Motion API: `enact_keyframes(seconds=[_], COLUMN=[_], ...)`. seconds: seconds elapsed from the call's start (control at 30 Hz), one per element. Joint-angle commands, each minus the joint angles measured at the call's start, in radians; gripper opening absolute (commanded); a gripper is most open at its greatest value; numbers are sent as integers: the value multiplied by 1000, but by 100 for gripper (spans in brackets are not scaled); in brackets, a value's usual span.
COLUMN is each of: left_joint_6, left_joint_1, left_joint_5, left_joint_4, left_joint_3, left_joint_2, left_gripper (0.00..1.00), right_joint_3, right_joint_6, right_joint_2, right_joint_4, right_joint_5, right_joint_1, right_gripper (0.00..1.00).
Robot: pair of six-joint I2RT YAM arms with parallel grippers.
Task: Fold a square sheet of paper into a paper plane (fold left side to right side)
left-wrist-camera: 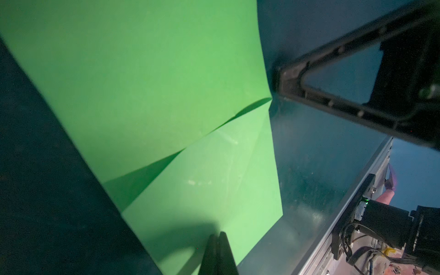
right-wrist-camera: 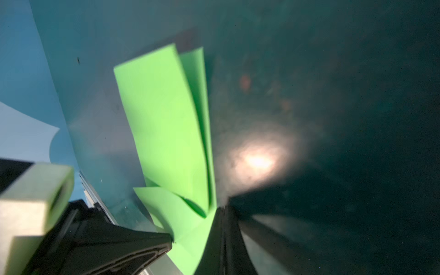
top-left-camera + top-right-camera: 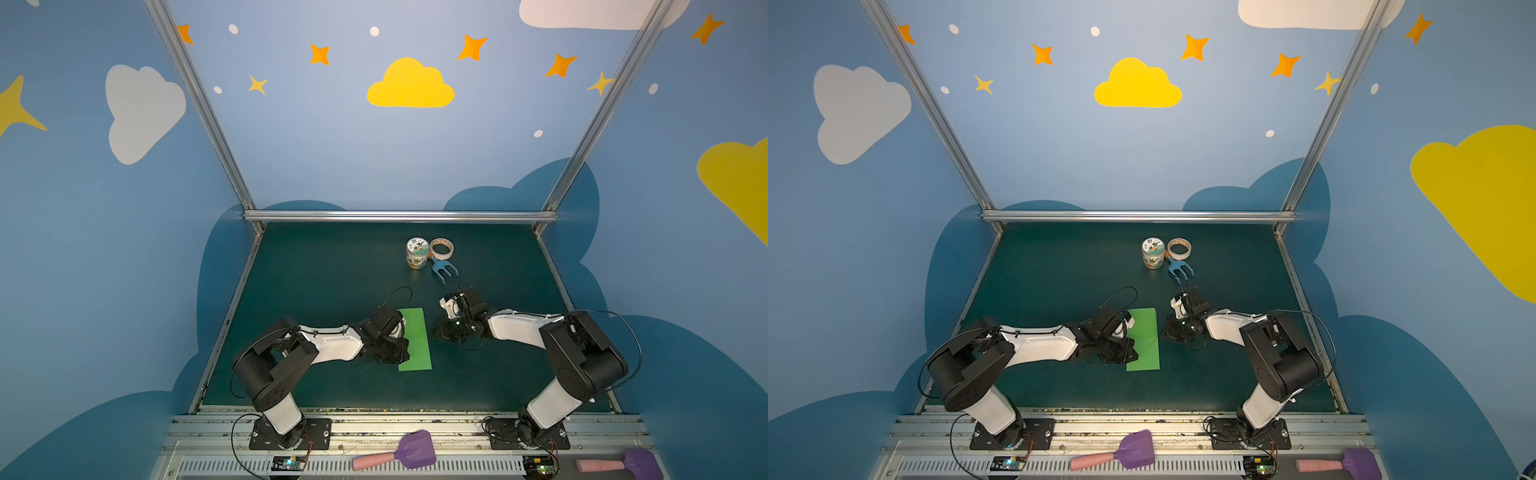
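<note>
The square sheet of paper (image 3: 417, 338), bright green, lies on the dark green table folded into a narrow upright strip with a slanting crease across it. My left gripper (image 1: 217, 234) is shut with nothing in it, its tips low over the strip's near half (image 1: 202, 190). My right gripper (image 2: 222, 209) is also shut, and its tips touch the strip's right edge (image 2: 166, 119) where the crease ends. In both top views the left gripper (image 3: 407, 351) covers the strip's left edge and the right gripper (image 3: 435, 332) stands just right of it. No paper plane shape shows.
Toward the back of the table stand a printed jar (image 3: 417, 252), a tape roll (image 3: 441, 248) and a small blue rake (image 3: 444, 270). Two purple shovels with pink handles (image 3: 399, 455) (image 3: 623, 463) lie on the front rail. Aluminium frame bars edge the table.
</note>
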Motion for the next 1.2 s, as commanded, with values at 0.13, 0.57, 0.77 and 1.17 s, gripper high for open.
enact_keyframes(seconds=[0.13,0.57,0.77,1.17], left_joint_6=[10,16,15,-2], left_joint_1=[-6,-6,-7,-9], left_joint_5=[-22,-20,-20,-2], left_joint_4=[-63,-64,-68,-51], left_joint_3=[-33,-32,-34,-74], left_joint_2=[25,25,19,-7], left_gripper=[4,4,4,3], right_joint_3=[17,61,63,-13], right_joint_6=[-16,91,109,144], right_joint_2=[-38,-78,20,57], right_joint_4=[-102,-67,-21,30], right_joint_5=[8,71,91,106], right_joint_1=[-30,210,225,217], right_gripper=[0,0,0,0])
